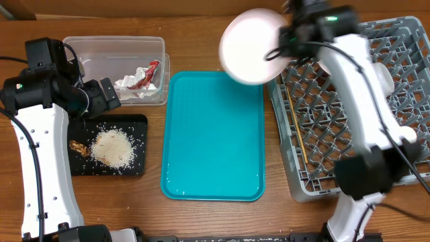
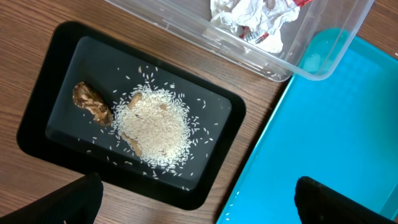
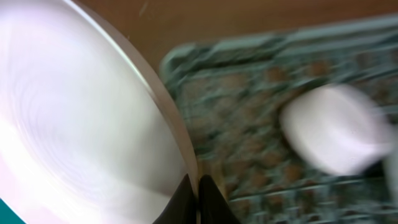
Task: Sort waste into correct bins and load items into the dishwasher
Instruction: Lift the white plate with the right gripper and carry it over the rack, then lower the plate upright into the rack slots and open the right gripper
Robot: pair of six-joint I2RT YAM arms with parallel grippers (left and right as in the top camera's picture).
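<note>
- I see my right claw (image 3: 198,200) clamped on the rim of the white plate (image 1: 250,46), which is held up beside the dish rack (image 1: 403,40).
- My left claw (image 1: 107,94) hangs open over the black tray (image 1: 140,121) of rice (image 1: 113,148).

Overhead looks straight down; L wrist cam close, shares black tray (image 1: 136,123).

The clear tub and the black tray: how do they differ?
The clear tub is see-through and deeper; the black tray is opaque and shallow. The clear tub holds a crumpled napkin and wrapper; the black tray holds rice and a brown scrap. Both are rectangular.
</note>
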